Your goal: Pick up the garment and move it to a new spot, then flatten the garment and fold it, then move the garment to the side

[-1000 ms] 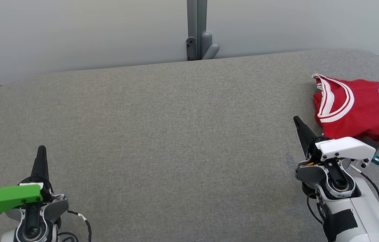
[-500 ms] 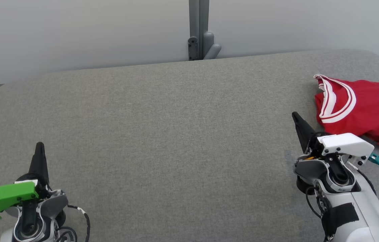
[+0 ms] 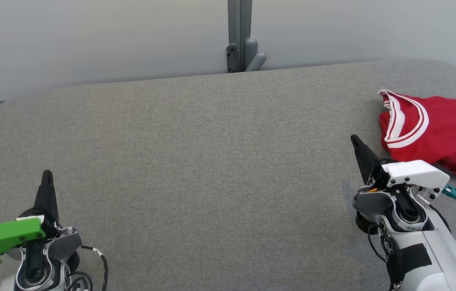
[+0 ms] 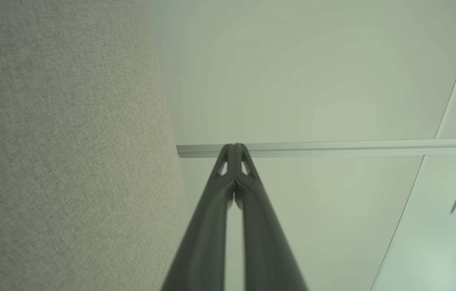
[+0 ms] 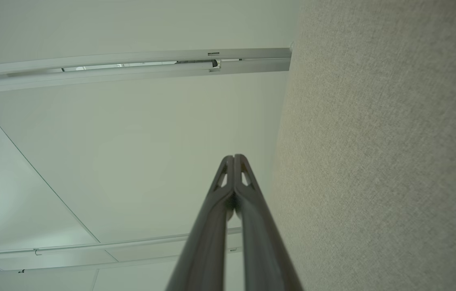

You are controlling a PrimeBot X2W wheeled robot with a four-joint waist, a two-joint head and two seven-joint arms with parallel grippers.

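Note:
The garment (image 3: 433,133) is a red jersey with white trim and dark lettering, folded into a compact stack at the far right of the grey table (image 3: 211,161), partly cut off by the head view's right edge. My right gripper (image 3: 355,141) is shut and holds nothing; its tip points up just left of the jersey, apart from it. At the lower left my left gripper (image 3: 47,174) is shut too, far from the garment. In the wrist views, the left gripper (image 4: 234,146) and the right gripper (image 5: 234,157) show their fingers pressed together at the tips.
A pale wall runs behind the table, with a grey vertical post and bracket (image 3: 240,48) at its middle. The table's grey fabric surface (image 4: 70,161) lies beside the fingers in the left wrist view, and the same surface (image 5: 373,161) in the right wrist view.
The head view has shifted slightly to the left and both arms sit a touch further forward than a second ago. In the last half second nothing has visibly moved.

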